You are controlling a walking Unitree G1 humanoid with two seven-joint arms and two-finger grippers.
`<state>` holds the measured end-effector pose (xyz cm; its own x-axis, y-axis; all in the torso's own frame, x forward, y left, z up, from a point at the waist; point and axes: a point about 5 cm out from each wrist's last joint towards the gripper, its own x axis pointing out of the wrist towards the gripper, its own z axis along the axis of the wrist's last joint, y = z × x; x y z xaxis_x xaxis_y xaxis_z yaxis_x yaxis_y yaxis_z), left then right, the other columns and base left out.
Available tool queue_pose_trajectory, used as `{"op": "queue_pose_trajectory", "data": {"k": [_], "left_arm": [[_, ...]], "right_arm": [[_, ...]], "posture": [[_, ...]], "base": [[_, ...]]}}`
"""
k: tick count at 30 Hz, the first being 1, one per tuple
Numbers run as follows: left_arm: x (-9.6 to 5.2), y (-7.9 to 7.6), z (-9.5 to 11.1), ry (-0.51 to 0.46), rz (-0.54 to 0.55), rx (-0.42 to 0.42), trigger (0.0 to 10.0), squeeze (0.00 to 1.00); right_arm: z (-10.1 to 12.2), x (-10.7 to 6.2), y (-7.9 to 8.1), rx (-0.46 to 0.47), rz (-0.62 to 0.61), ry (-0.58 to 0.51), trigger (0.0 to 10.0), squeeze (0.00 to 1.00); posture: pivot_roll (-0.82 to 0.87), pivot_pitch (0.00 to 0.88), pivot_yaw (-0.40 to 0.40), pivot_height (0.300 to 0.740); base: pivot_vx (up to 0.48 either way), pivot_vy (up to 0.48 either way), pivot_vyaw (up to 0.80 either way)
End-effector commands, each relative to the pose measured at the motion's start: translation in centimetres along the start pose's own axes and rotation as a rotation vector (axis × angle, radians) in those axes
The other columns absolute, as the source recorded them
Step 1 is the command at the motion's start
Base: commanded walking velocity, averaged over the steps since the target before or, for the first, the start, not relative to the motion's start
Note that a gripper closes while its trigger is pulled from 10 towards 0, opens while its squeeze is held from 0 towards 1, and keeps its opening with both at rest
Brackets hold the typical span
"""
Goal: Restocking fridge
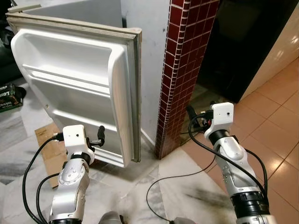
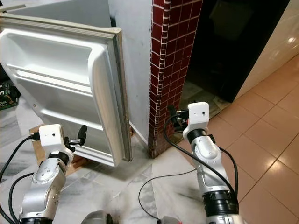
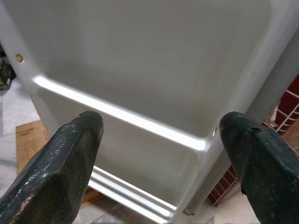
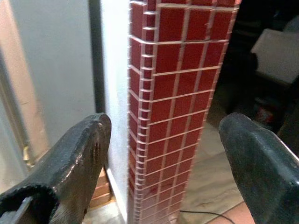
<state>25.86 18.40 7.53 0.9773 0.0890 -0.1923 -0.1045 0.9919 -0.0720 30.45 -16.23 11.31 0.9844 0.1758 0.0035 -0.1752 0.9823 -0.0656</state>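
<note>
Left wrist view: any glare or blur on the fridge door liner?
Left wrist view: bright glare streak along the fridge door liner's ridge, left gripper fingers soft, out of focus. Left eye view: door sharp, evenly lit; doorway right of the red tiled pillar nearly black.

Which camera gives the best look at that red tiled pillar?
The right wrist view: the red tiled pillar stands close up between the open right gripper fingers, every tile and grout line clear. Both eye views show it from above, beside the open fridge door. The left wrist view catches a sliver of it at one edge.
</note>
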Motion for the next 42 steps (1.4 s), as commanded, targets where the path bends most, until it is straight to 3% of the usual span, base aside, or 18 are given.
{"op": "queue_pose_trajectory", "data": {"k": [1,7,17,20,24,25,30,34,38,40,42], "left_arm": [[-0.1,0.7,0.1,-0.007,0.03,0.003,10.0,0.0],[-0.2,0.7,0.2,-0.009,0.038,0.003,10.0,0.0],[-1.5,0.7,0.2,-0.007,0.059,0.006,10.0,0.0],[-1.7,0.8,0.2,-0.004,0.066,0.005,10.0,0.0],[-1.7,0.8,0.3,-0.008,0.082,0.003,10.0,0.0],[-1.6,0.7,0.4,-0.01,0.088,0.003,10.0,0.0],[-1.5,0.4,0.6,-0.016,0.082,-0.002,10.0,0.0],[-1.3,0.1,0.6,-0.021,0.08,-0.003,10.0,0.0],[-1.3,-0.1,0.6,-0.025,0.081,-0.007,10.0,0.0],[-1.2,-0.1,0.6,-0.026,0.082,-0.007,10.0,0.0],[-1.1,-0.2,0.5,-0.025,0.079,-0.01,10.0,0.0]], "right_arm": [[0.3,0.4,0.3,-0.006,0.01,-0.01,10.0,0.0],[0.6,0.8,0.7,0.005,0.016,-0.024,10.0,0.0],[2.7,4.8,2.6,0.06,-0.038,-0.062,10.0,0.0],[3.7,6.0,3.6,0.079,-0.033,-0.067,10.0,0.0],[6.3,8.0,6.0,0.139,0.003,-0.11,10.0,0.0],[7.5,8.7,7.2,0.164,0.023,-0.133,10.0,0.0],[8.7,9.1,9.0,0.199,0.074,-0.157,10.0,0.0],[10.1,9.0,12.2,0.277,0.208,-0.189,10.0,0.0],[11.1,8.2,14.0,0.375,0.397,-0.225,10.0,0.0],[11.3,8.0,14.3,0.385,0.436,-0.232,10.0,0.0],[11.5,6.9,13.9,0.422,0.594,-0.248,10.0,0.0]], "posture": [[0.05,0.06,0.012,0.74],[0.06,0.068,0.009,0.74],[0.12,0.115,-0.009,0.74],[0.13,0.118,-0.016,0.74],[0.13,0.113,-0.024,0.74],[0.14,0.111,-0.027,0.74],[0.14,0.108,-0.032,0.74],[0.14,0.099,-0.043,0.74],[0.13,0.091,-0.051,0.74],[0.13,0.091,-0.051,0.74],[0.12,0.083,-0.055,0.74]], "base": [[0.0,0.0,0.0],[0.0,0.0,0.28],[0.0,0.0,0.05],[0.0,0.0,0.0],[0.0,0.0,0.0],[0.0,0.0,0.0],[0.0,0.0,0.0],[0.0,0.0,0.0],[0.0,0.0,0.0],[0.0,0.0,0.0],[0.0,0.0,0.0]]}}
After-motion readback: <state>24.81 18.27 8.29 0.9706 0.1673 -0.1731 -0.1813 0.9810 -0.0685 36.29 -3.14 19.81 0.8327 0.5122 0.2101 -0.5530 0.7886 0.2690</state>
